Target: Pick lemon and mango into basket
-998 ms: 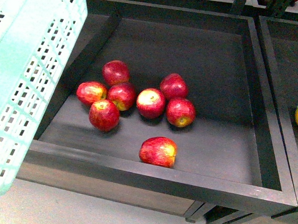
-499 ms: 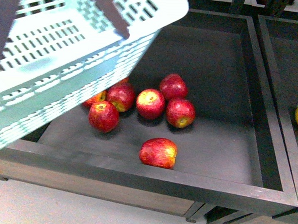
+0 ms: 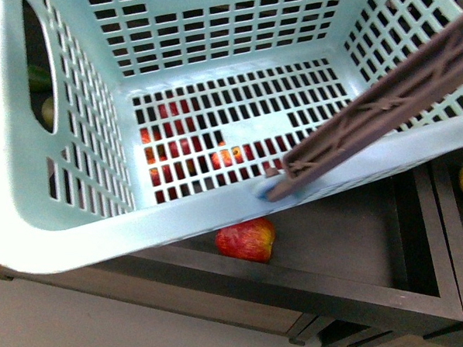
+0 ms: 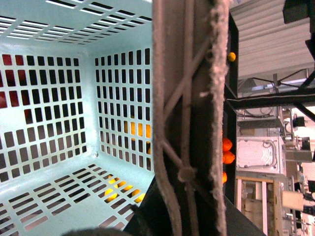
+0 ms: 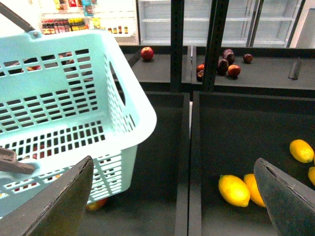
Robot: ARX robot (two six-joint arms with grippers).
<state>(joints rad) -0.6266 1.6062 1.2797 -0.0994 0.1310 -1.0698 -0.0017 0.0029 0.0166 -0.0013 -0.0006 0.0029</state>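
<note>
The empty basket (image 3: 136,223) hangs tilted over the bin (image 3: 342,292) of red apples (image 3: 246,239), its brown handle (image 3: 374,111) filling the left wrist view; whether the left claw clenches it cannot be told. The right claw (image 5: 172,164) is spread wide above the neighbouring bin (image 5: 236,128), where the lemon (image 5: 234,190) touches the mango (image 5: 252,183). The lemon lies flat, its long axis skewed to the claw's closing line, so turning the wrist to pinch its short width looks wise.

The basket (image 3: 175,217) ran off the top and left edges, hiding most apples (image 3: 231,155) behind its slotted floor. The mango (image 5: 252,186) lay half hidden behind a jaw of the right gripper (image 5: 173,162).
</note>
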